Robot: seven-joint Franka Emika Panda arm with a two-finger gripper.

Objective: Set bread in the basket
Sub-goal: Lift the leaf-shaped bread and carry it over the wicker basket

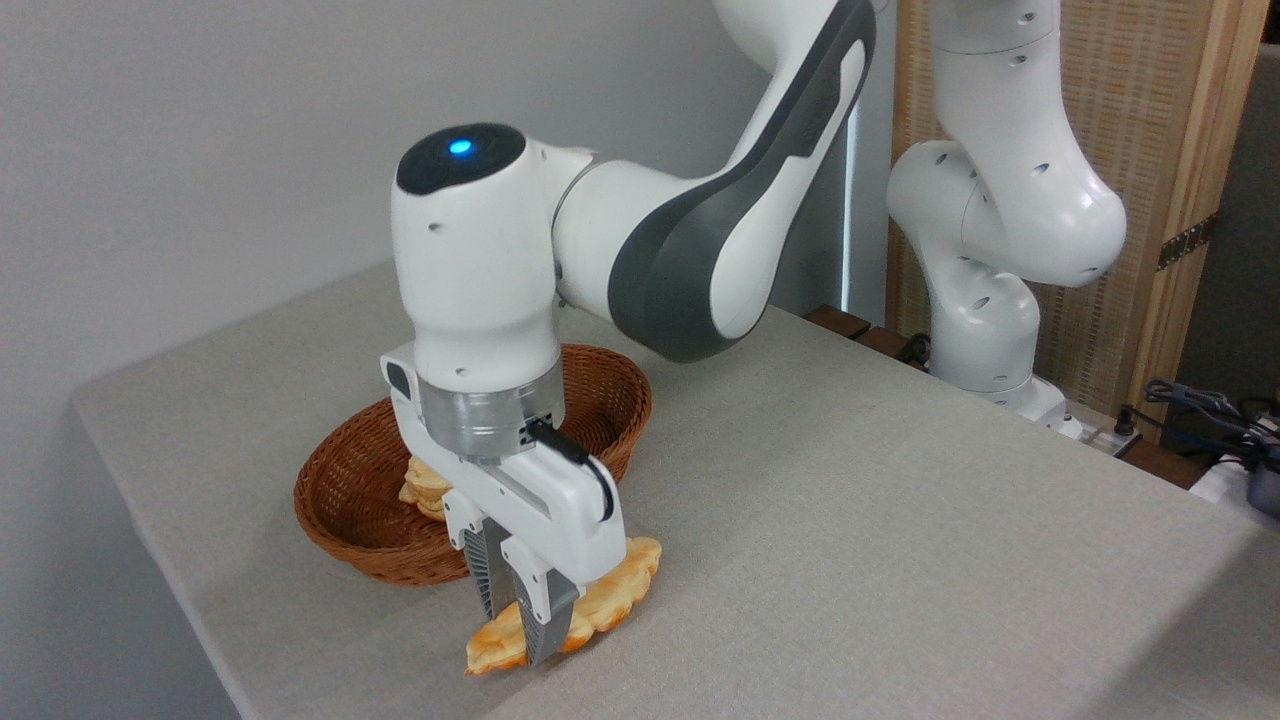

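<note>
Under the gripper (522, 610), the mid part of the long flat golden leaf-shaped bread (598, 606) is hidden by the ribbed grey fingers (545, 612), which are closed in on it from both sides w/ only a narrow gap. The bread lies on the grey cloth-covered table (850, 520), just outside the oval reddish-brown wicker basket (365, 530) behind the fingers. Inside the basket: 1 small layered bun (425, 487), partly blocked by the wrist. Count: 1 bread, 1 bun, 1 basket.

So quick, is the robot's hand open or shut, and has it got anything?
End effector: shut on the bread, its fingers on either side of it, down at the table beside the basket.
</note>
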